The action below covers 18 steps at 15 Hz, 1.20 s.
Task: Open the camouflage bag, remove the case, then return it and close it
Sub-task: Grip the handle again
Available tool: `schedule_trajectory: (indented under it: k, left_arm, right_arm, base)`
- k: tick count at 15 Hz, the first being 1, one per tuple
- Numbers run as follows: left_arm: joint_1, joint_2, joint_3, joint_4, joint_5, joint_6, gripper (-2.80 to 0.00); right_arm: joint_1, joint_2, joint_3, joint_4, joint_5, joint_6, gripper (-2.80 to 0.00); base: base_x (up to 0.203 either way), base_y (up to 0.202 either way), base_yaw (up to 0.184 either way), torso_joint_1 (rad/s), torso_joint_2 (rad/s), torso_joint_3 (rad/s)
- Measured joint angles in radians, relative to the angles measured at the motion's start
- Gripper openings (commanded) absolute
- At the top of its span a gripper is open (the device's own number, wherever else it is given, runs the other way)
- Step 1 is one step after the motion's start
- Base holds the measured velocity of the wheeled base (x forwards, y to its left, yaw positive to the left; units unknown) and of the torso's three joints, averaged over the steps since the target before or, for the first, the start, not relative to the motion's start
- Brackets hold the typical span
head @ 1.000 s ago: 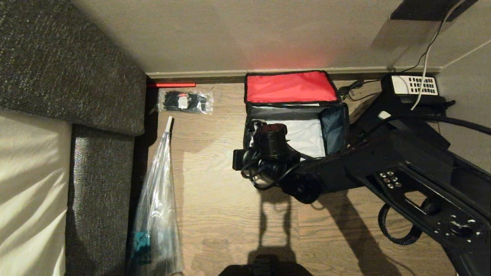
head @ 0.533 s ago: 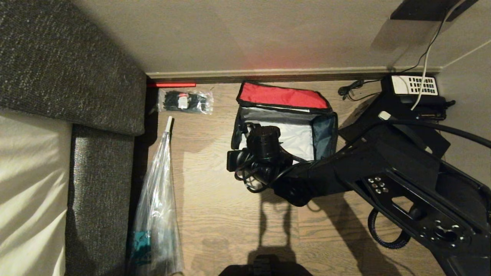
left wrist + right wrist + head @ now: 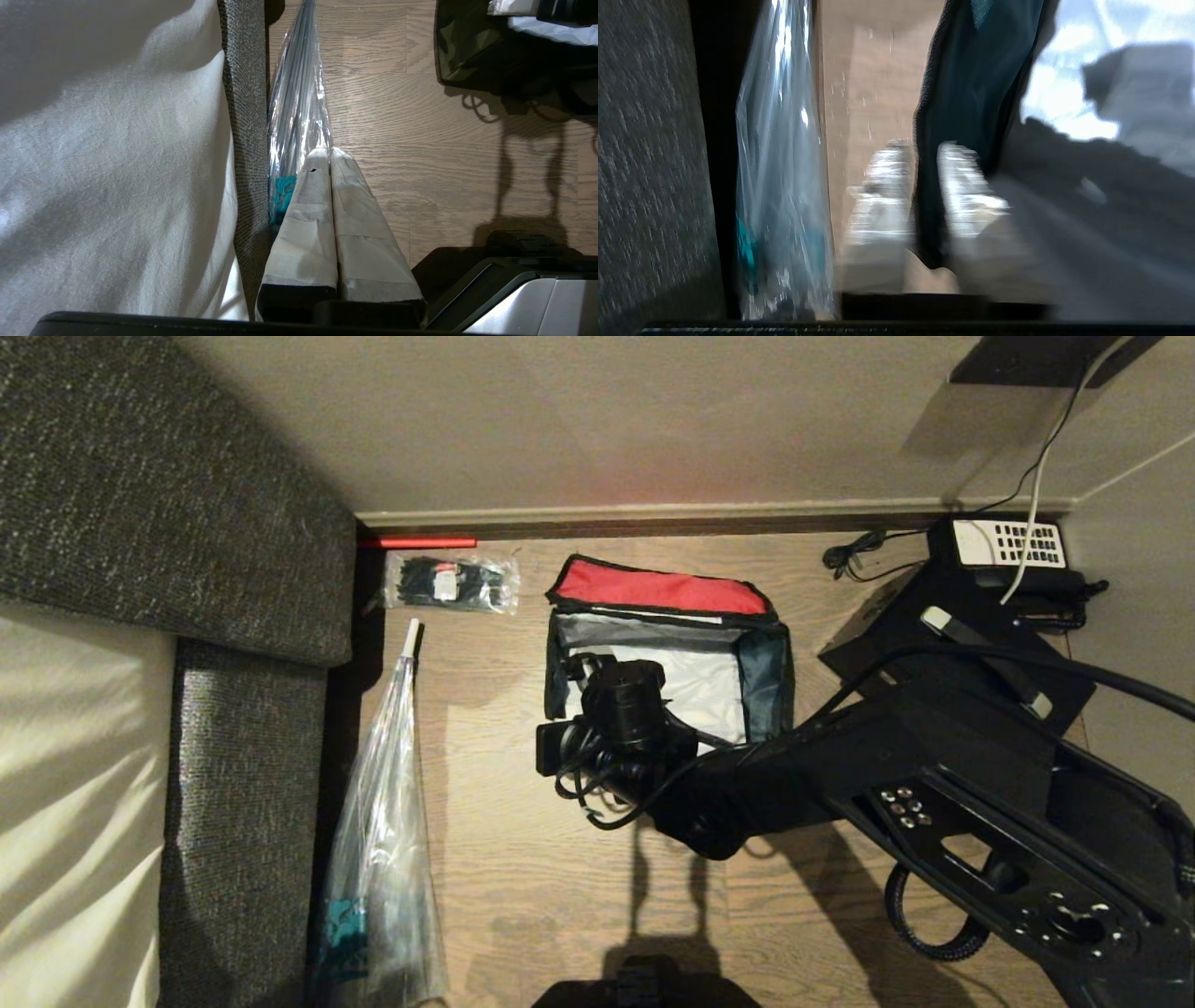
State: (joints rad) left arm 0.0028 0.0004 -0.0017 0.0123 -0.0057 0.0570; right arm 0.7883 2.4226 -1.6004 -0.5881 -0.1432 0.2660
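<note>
Standing open at the middle of the head view, the bag rests on the wood floor with its lid folded back toward the wall, red lining showing. Inside, only pale lining and a dark blue-grey side wall can be seen; whether anything lies at the bottom cannot be told, since the right gripper and its wrist cover the lower left part of the opening. In the right wrist view the two pale fingers are pinched on the bag's dark side wall, one on each side of the fabric; that view is blurred, so the exact hold is hard to make out. The case, a black box with a handle on pale mounts, lies on the floor at the right of the head view, well apart from the bag and partly hidden behind the right arm. A phone sits by the wall just above it, a cable crossing its keypad. At the left, a folded clear plastic umbrella lies along the sofa, its lower end cut off by the frame; a small packet of dark items lies near the baseboard. The left gripper hangs over the umbrella's edge, fingers pressed together, holding nothing.
</note>
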Motion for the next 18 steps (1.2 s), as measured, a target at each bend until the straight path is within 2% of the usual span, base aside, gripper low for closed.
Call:
schedule_trajectory:
  k: [6,10,16,18]
  left_arm:
    - [0.0,0.0,0.0,0.0,0.0,0.0,-2.8]
    - [0.0,0.0,0.0,0.0,0.0,-0.001,-2.8]
    - [0.0,0.0,0.0,-0.001,0.0,0.0,-2.8]
    - [0.0,0.0,0.0,0.0,0.0,0.0,-2.8]
  right_arm:
    - [0.001,-0.019,0.04,-0.014,0.0,0.006,0.0]
    - [0.001,-0.117,0.121,-0.031,0.007,0.005,0.0]
    - [-0.01,-0.349,0.39,-0.024,0.003,0.037,0.0]
    - [-0.034,-0.446,0.506,-0.021,0.001,0.08,0.0]
  base:
    - [0.0,0.0,0.0,0.0,0.0,0.0]
    - [0.0,0.0,0.0,0.0,0.0,0.0]
    - [0.0,0.0,0.0,0.0,0.0,0.0]
    - [0.0,0.0,0.0,0.0,0.0,0.0]
